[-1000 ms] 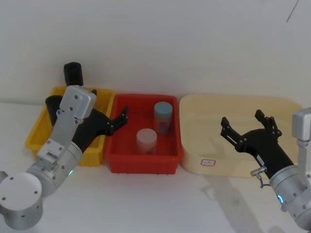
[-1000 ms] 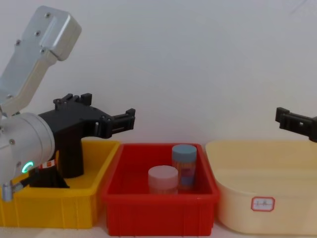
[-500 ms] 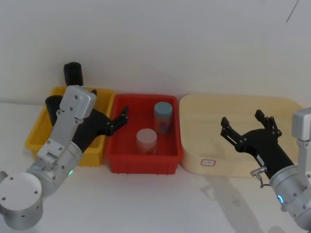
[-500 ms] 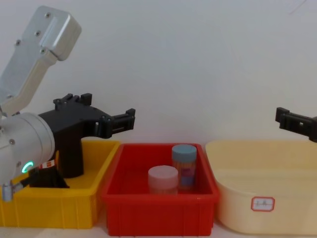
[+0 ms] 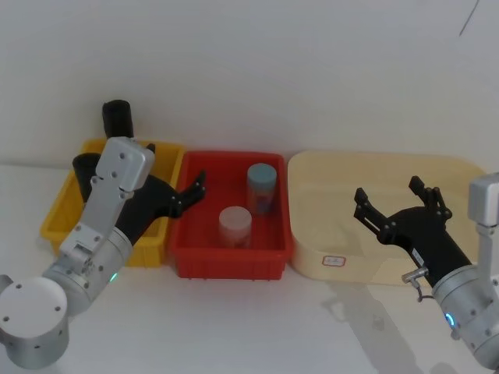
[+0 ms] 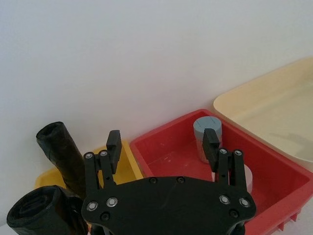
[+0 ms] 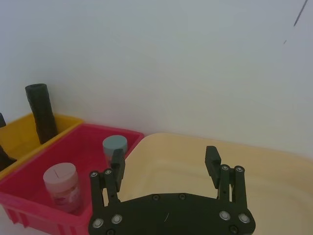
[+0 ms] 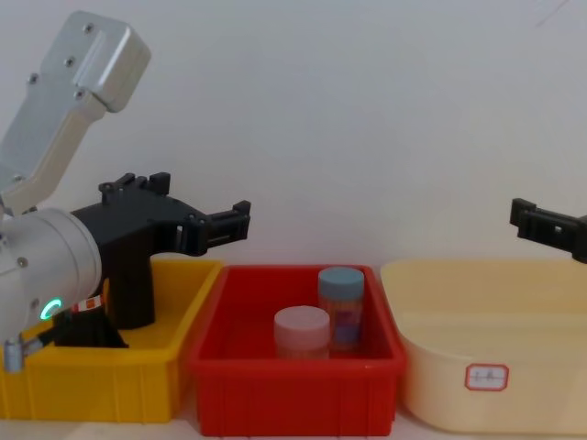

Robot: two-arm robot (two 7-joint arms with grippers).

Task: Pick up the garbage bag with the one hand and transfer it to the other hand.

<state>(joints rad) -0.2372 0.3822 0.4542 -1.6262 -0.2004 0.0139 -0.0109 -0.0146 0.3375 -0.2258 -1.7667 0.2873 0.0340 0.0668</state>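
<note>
- Our left gripper (image 5: 191,192) hangs where the yellow bin (image 5: 56,222) meets the red bin (image 5: 226,265), jaws wide apart and empty.
- The garbage bag (image 6: 34,215) lies in the yellow bin, back beside the gripper's palm, not between the jaws.
- Our right gripper (image 5: 388,192) hovers spread and empty over the cream tub (image 5: 312,257), likely placed for the handover.

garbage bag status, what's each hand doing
Left hand open, above yellow bin and red bin rims. Right hand open, over cream tub. Garbage bag in yellow bin, ungripped. Slim black roll stands beside it.
</note>
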